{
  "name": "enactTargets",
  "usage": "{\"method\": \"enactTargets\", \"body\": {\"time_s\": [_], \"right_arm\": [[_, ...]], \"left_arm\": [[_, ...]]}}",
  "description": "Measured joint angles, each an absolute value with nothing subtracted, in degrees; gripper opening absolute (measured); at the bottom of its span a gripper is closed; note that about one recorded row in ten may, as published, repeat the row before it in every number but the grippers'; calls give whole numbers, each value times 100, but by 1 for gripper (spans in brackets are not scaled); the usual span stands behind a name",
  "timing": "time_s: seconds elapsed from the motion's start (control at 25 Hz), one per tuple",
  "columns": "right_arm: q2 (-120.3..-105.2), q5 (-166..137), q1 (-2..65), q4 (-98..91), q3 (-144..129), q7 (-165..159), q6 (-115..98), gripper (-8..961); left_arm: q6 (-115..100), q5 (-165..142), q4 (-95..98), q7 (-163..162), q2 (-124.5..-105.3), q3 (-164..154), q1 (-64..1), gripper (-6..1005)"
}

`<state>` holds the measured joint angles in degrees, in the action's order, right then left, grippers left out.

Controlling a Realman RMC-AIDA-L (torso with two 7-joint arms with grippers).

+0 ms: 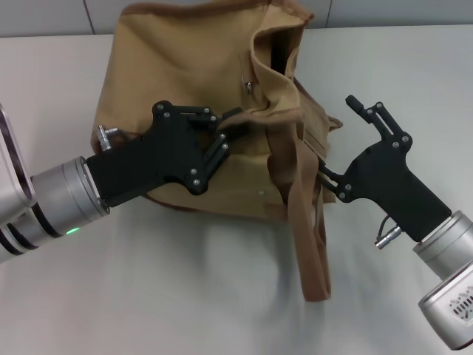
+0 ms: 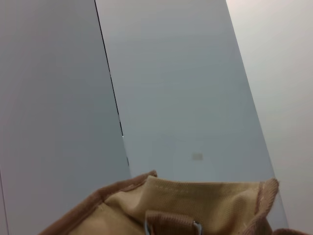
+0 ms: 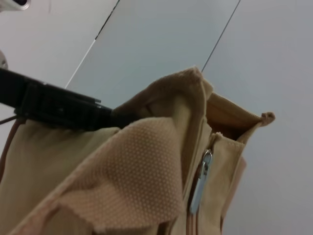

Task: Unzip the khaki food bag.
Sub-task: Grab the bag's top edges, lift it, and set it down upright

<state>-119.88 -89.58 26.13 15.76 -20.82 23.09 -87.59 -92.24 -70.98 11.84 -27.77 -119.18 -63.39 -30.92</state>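
Note:
The khaki food bag stands on the white table at the middle back, and its top gapes open at the right end. The silver zipper pull hangs on the bag's top seam; the right wrist view shows the pull dangling beside the zipper track. My left gripper presses into the bag's front and is shut on a fold of fabric. My right gripper stands open just right of the bag, with its lower finger by the hanging strap handle. The bag's rim fills the left wrist view's lower part.
White table stretches in front of the bag and to both sides. Grey wall panels rise behind the table's back edge. The long strap hangs in the air toward the front between the two arms.

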Motion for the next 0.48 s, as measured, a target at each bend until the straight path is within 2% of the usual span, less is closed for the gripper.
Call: {"method": "enactTargets", "body": {"time_s": [0.48], "right_arm": [[-11988, -8982, 2855, 1731, -2072, 2378, -8829, 838]], "left_arm": [[-9232, -7074, 1114, -2786, -11917, -6475, -3203, 83]]}}
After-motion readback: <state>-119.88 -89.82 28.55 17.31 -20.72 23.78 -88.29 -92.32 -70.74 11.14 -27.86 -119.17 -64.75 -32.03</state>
